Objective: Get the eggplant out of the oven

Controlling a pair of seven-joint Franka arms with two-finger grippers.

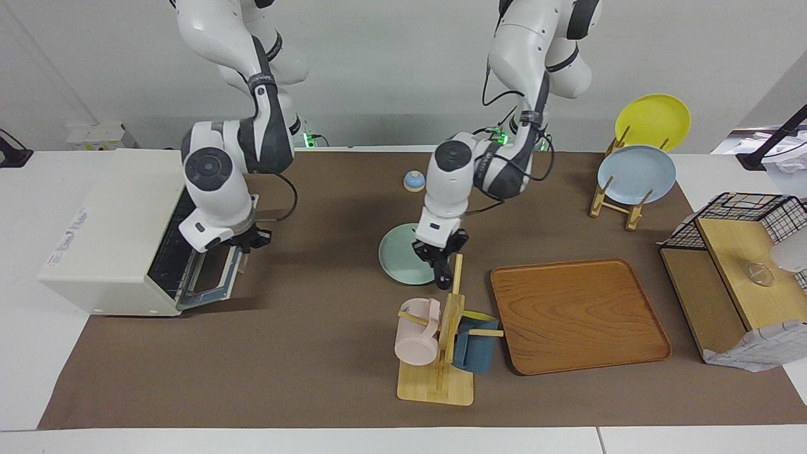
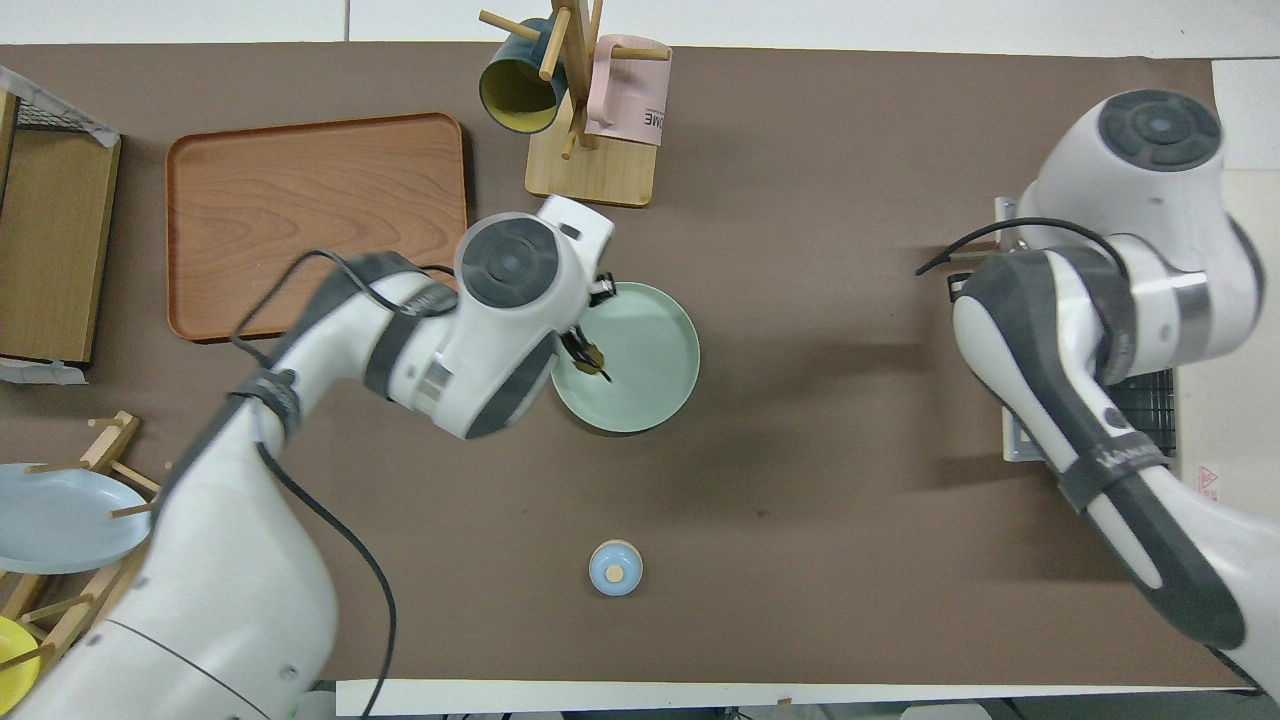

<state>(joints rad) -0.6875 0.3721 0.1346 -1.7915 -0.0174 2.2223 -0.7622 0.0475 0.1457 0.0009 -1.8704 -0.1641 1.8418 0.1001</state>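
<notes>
Fingers of the left gripper (image 1: 438, 255) pinch the eggplant (image 1: 445, 275) over the green plate (image 1: 394, 255), probably to carry it away. The right gripper (image 1: 252, 239) is at the open door of the oven (image 1: 113, 239), perhaps steadying it; I cannot tell its grip.

Bright, even overhead light; soft shadows under both arms; sharp focus, save for slight motion blur on the left arm.

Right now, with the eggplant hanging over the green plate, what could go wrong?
1. The left claw holds the eggplant near the rim of the green plate, not over its middle; released there, it might roll onto the table.
2. The mug rack stands close beside that claw; a sideways move may knock its top post.
3. The right claw is at the open door of the oven; a careless pull could jolt it.
</notes>
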